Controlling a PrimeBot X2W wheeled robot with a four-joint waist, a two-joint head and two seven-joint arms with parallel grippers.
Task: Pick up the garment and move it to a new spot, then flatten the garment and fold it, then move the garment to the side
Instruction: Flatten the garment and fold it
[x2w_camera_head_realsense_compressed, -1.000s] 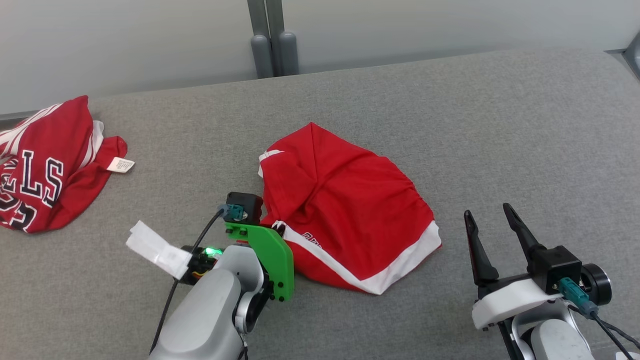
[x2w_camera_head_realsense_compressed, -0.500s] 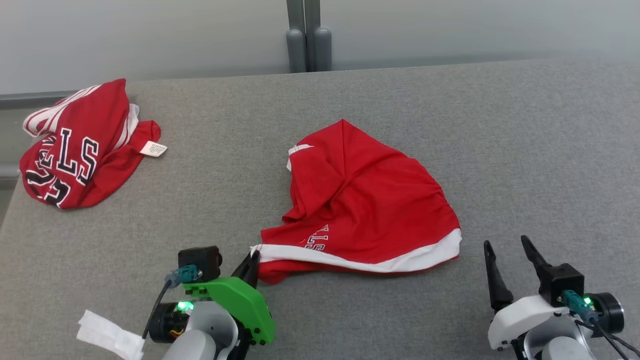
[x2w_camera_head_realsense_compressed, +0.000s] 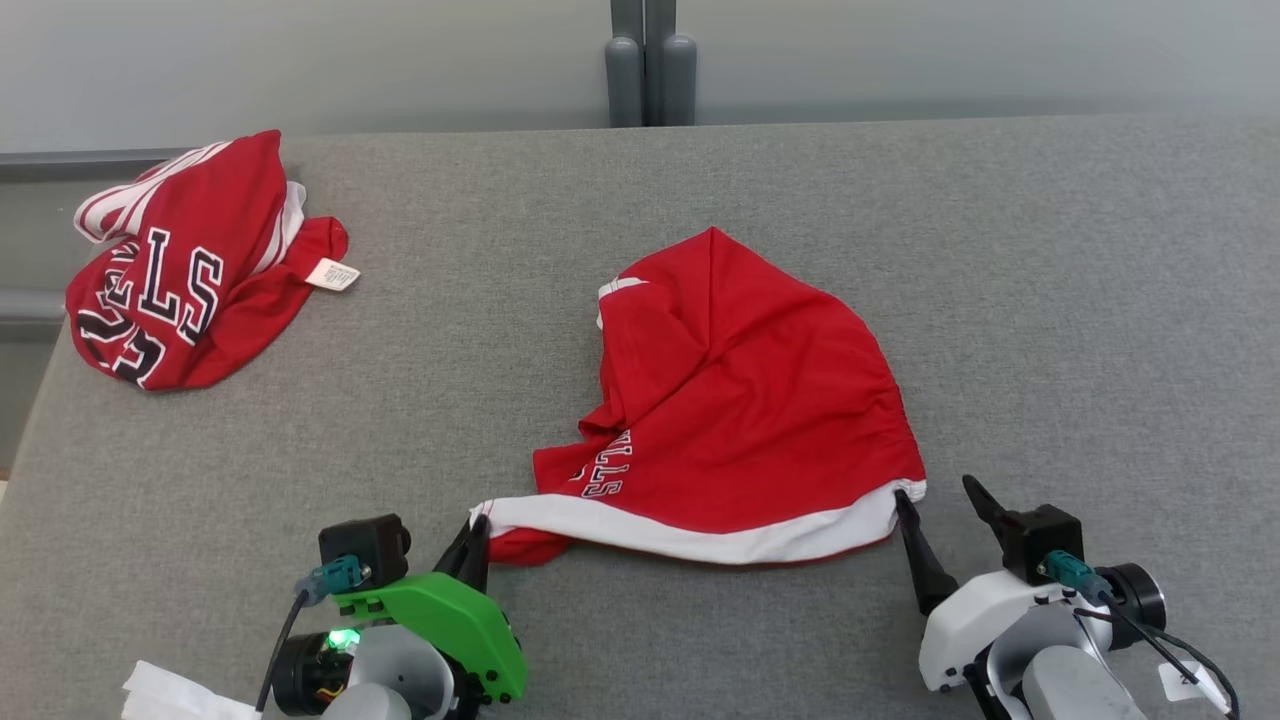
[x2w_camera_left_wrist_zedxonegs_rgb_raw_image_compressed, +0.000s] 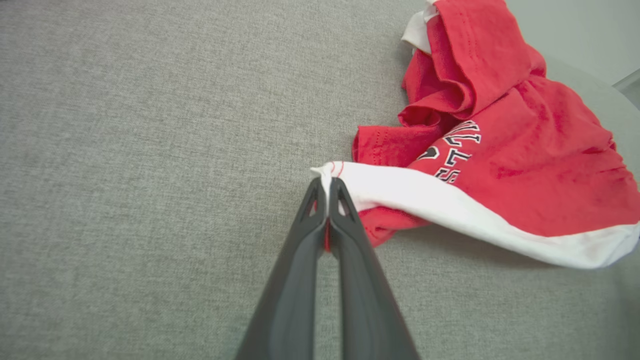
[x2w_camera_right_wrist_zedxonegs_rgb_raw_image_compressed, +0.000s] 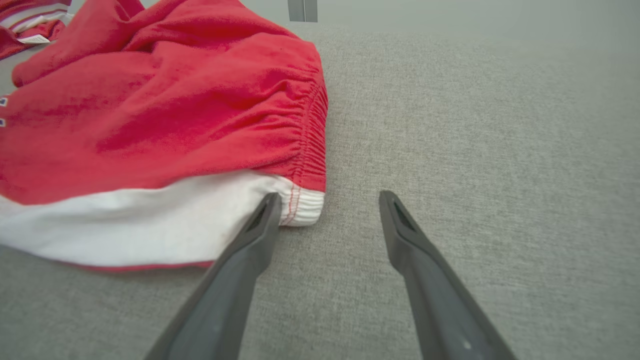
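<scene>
A gray fabric-covered table (x2w_camera_head_realsense_compressed: 1050, 300) is stretching across the scene. Its far edge is running below a pale wall, where two gray posts (x2w_camera_head_realsense_compressed: 650, 65) are standing. Its left edge is slanting down the left side of the head view.

The red shorts (x2w_camera_head_realsense_compressed: 760, 400) are lying crumpled near the middle of the table, peaked at the far end. A white band (x2w_camera_head_realsense_compressed: 700, 535) is running along their near edge, with dark lettering just above it. Wide bare table is lying open to the right of the shorts and beyond them.

A second red garment (x2w_camera_head_realsense_compressed: 190, 270) with large letters is bunched at the far left corner, well apart from the shorts. A white label (x2w_camera_head_realsense_compressed: 333, 274) is poking out on its right side. A broad strip of bare table is separating the two garments.

The left pincer (x2w_camera_head_realsense_compressed: 478, 530) is reaching in from the near left on a green bracket (x2w_camera_head_realsense_compressed: 440, 620), fingers pointing far. In the left wrist view, the left pincer (x2w_camera_left_wrist_zedxonegs_rgb_raw_image_compressed: 327, 182) is pressed together on the left tip of the white band (x2w_camera_left_wrist_zedxonegs_rgb_raw_image_compressed: 450, 205), pinching it.

The right pincer (x2w_camera_head_realsense_compressed: 935, 490) is reaching in from the near right, fingers leaning left. Its fingers are standing wide apart, holding nothing. In the right wrist view, the right pincer (x2w_camera_right_wrist_zedxonegs_rgb_raw_image_compressed: 330, 195) is showing its left finger right against the band's near right corner, while the other finger is over bare table.
</scene>
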